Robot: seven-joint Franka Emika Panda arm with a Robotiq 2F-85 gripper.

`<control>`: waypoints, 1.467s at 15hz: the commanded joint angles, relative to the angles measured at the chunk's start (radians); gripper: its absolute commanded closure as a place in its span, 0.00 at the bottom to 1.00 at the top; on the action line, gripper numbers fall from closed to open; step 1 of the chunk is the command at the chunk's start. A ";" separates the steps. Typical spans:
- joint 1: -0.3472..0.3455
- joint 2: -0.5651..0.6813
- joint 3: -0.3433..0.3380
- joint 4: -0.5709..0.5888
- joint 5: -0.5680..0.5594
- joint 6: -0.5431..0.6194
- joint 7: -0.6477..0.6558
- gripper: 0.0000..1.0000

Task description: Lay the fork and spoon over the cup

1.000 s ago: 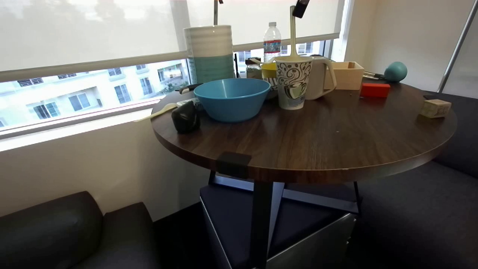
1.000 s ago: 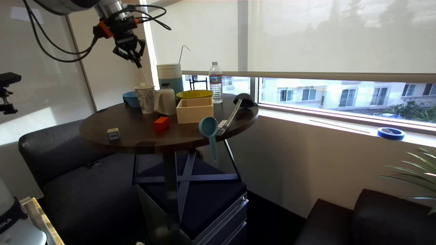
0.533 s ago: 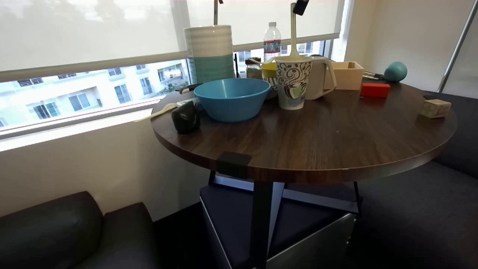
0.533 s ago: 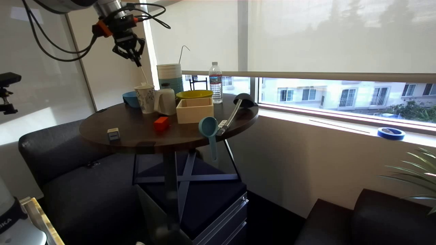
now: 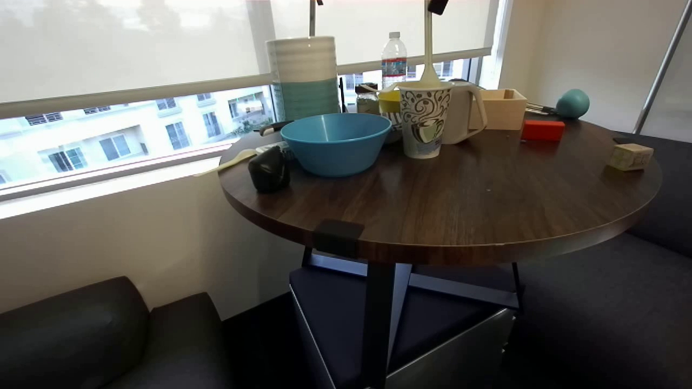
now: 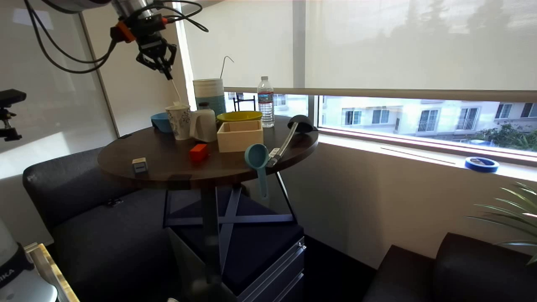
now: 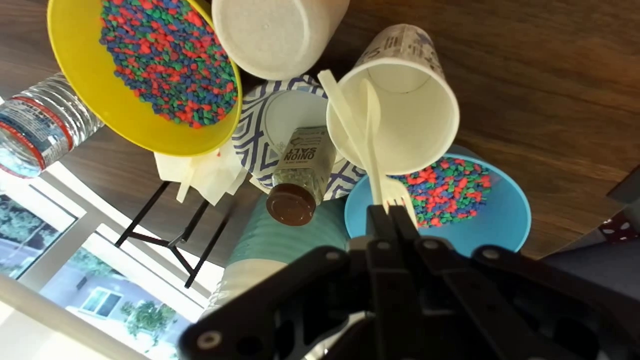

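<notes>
Rnd brn tbl [image 5: 459,200] by wndw [image 5: 162,129]

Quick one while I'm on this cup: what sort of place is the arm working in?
Most likely an office lounge or break corner, though a home can't be ruled out. A round wood-grain table, a dark upholstered seat and a drawer cabinet with a padded top suggest it.

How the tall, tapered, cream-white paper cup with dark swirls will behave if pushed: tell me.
The cup would likely tip: it is tall and narrows toward the bottom. It may dent, as it looks thin-walled. Toppled, being round, it might roll.
</notes>
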 commanded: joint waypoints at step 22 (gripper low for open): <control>0.026 -0.066 -0.117 0.111 0.352 -0.262 0.036 0.99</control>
